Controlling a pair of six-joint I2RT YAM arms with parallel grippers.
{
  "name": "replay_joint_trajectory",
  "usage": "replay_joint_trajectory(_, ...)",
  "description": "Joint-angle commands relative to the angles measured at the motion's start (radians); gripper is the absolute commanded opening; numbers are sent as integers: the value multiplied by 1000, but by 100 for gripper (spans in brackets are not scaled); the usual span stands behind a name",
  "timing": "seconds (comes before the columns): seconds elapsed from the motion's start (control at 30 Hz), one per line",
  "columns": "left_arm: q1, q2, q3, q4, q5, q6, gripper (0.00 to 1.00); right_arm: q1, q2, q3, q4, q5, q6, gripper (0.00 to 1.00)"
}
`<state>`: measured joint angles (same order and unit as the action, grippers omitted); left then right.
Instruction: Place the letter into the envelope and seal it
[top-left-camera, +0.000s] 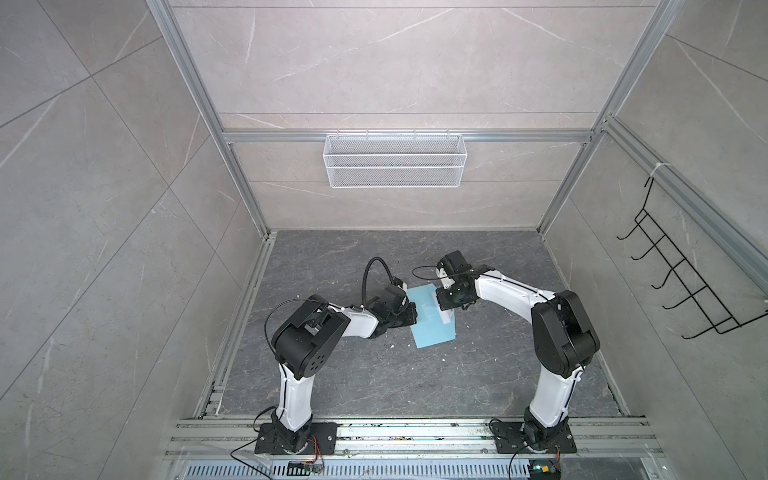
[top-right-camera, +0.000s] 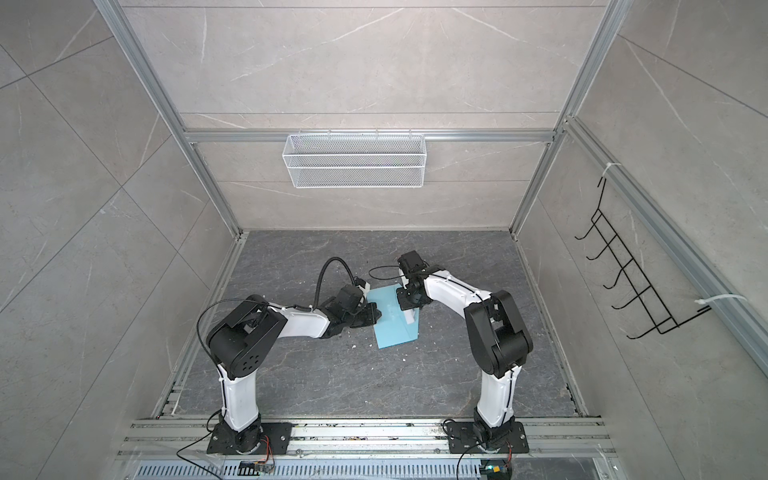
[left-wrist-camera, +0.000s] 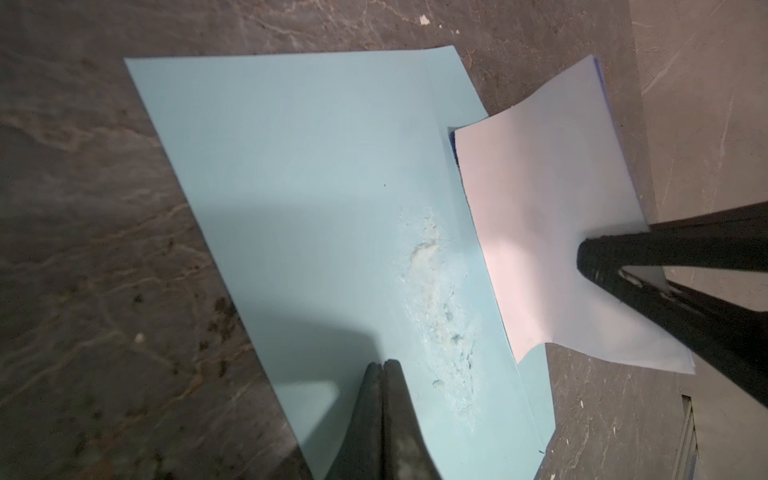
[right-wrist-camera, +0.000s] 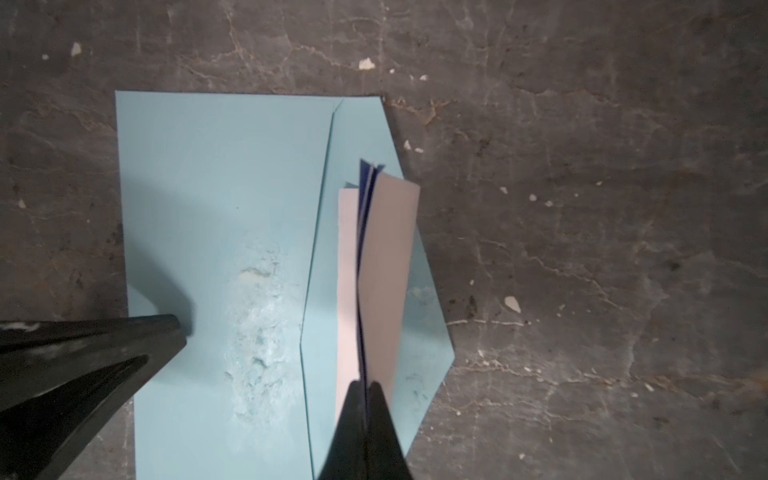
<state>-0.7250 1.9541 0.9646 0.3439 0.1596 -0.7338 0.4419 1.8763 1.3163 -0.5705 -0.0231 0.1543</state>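
The light blue envelope (top-left-camera: 430, 332) (top-right-camera: 395, 332) lies flat on the dark marbled table, its pointed flap (right-wrist-camera: 419, 328) open. My left gripper (left-wrist-camera: 382, 364) (top-left-camera: 412, 312) is shut with nothing between its fingers, its tips down on the envelope's body (left-wrist-camera: 311, 199) near one long edge. My right gripper (right-wrist-camera: 365, 384) (top-left-camera: 444, 306) is shut on the folded letter (right-wrist-camera: 386, 266) (left-wrist-camera: 540, 208), white outside with dark blue showing in the fold. The letter stands on edge over the flap, beside the envelope's mouth. Whether any corner sits inside the pocket I cannot tell.
A rough white scuffed patch (left-wrist-camera: 436, 299) marks the envelope's face. Small white crumbs (right-wrist-camera: 366, 63) dot the table. A white wire basket (top-left-camera: 395, 160) hangs on the back wall and a black hook rack (top-left-camera: 681, 274) on the right wall. Aluminium rails edge the table.
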Motion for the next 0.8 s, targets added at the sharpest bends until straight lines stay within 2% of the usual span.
replay_joint_trajectory(0.0, -7, 49, -7, -104, -18, -2, 0, -8, -22, -5, -6, -67, 19, 0)
replay_joint_trajectory(0.37, -7, 48, -3, -111, -20, -1, 0, -26, -21, -13, 11, -99, 32, 0)
replay_joint_trajectory(0.53, -7, 48, -2, -111, -20, -1, 0, -29, -73, -67, 24, 15, 113, 0)
replay_joint_trajectory(0.77, -10, 55, 1, -106, -19, -5, 0, -31, -152, -179, 103, 52, 244, 0)
